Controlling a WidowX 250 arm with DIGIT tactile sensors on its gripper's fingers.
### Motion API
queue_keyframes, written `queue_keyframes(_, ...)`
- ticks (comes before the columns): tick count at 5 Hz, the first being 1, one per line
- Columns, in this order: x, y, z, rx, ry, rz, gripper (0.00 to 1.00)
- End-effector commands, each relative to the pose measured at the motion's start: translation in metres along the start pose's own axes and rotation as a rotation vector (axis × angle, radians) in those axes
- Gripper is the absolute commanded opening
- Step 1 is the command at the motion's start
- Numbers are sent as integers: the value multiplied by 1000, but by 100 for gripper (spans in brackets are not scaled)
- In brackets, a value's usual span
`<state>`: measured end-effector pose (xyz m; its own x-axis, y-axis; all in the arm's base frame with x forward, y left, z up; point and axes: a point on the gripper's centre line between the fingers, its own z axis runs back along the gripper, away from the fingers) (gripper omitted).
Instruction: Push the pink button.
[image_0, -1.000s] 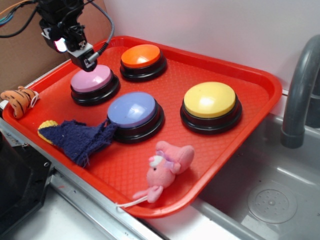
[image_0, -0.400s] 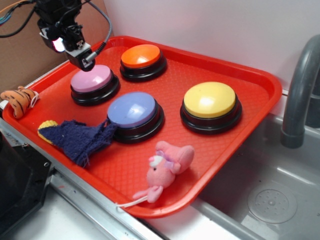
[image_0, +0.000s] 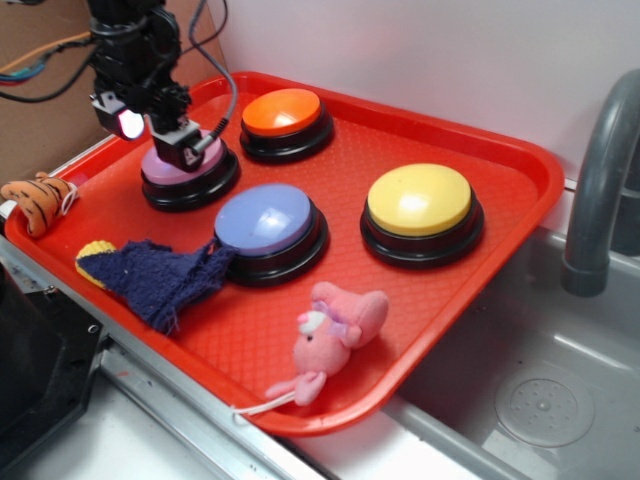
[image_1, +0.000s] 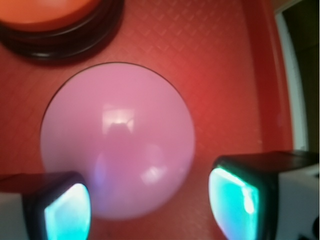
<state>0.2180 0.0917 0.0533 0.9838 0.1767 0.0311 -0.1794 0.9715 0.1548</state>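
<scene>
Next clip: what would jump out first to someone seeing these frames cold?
Four big domed buttons on a red tray beside a sink: orange button at the back, yellow button on the right, blue-purple button in the middle. The robot's hand hangs directly over the pink button at the left, fingers spread to either side of the dome in the wrist view. A pink plush toy lies near the tray's front edge.

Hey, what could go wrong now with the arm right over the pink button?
The end effector sits toward one edge of the pink button, so a press may slide off the dome. Its fingers are spread, so one could catch the red tray instead. The orange button sits close behind.
</scene>
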Motion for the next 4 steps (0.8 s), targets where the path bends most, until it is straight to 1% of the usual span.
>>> queue_keyframes(1, 14, 4, -1, 43, -93, 61, 100)
queue_keyframes(2, 13, 6, 12, -2, -118, 0, 100)
queue_keyframes(3, 12, 14, 29, -52, -98, -20, 100)
queue_keyframes(4, 15, 15, 46, -39, -159, -18, 100)
